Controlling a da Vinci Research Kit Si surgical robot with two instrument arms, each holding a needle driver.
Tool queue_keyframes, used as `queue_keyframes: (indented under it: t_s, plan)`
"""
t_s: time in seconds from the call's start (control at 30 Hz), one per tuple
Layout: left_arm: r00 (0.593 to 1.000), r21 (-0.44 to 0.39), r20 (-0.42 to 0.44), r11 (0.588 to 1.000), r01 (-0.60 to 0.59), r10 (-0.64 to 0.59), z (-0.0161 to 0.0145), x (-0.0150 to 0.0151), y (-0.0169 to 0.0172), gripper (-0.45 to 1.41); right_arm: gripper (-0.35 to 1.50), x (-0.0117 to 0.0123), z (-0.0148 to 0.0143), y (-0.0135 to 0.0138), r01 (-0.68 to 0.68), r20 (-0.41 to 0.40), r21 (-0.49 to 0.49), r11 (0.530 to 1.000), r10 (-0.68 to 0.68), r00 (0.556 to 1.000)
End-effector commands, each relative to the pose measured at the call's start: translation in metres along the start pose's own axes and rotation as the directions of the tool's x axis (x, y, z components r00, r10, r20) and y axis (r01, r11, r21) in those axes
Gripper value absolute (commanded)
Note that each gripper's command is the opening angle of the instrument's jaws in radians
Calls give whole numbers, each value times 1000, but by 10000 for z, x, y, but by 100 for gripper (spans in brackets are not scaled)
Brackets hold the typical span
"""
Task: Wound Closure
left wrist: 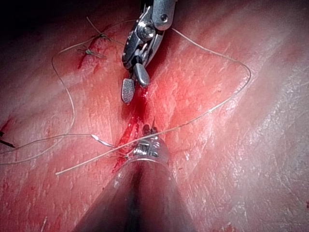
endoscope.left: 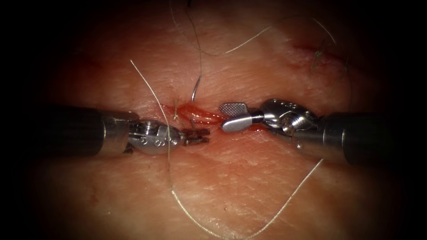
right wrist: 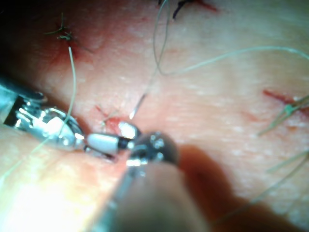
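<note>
Tissue of pork belly lies under both tools, its short cut running across the middle, wet with red fluid. Left of the cut, the left gripper rests low at the cut's lower edge, its dark jaws nearly together with a thin gap between them; they pinch the needle's point end there. Pale thread crosses over that tool's metal wrist, running from above the cut down and around in a wide loop that swings back up toward the right tool's shaft. Just above the cut stands the curved needle, going down into the tissue close beside the cut's upper edge, its thread end arching up free; the left gripper holds its point end, below the cut. Right of the cut, the right gripper is spread wide, one ridged jaw raised above the other smooth one, grasping nothing, its tips at the cut's right end. Farther right of the cut, an older stitch with dark cut ends sits in the tissue.
</note>
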Motion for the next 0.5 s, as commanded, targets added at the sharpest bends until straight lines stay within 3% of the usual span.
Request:
queue_keyframes:
  t_s: [0.03,0.23,0.37,0.5]
  plan:
    - [999,-3,-1,999,34,-34,4,3,4,-45,131,-2,7,4,-1,-2,-3,1000,1,1000]
    - [987,-68,-85,989,132,-137,-27,40,-1,-45,131,-4,2,1,-7,-3,-7,1000,7,1000]
    - [939,-139,-225,962,234,-261,-64,82,-10,-45,131,-7,-2,-1,17,-1,-4,1000,-17,1000]
    - [900,-192,-292,942,277,-324,-89,110,-9,-45,131,-7,-4,-1,18,0,-2,1000,-18,1000]
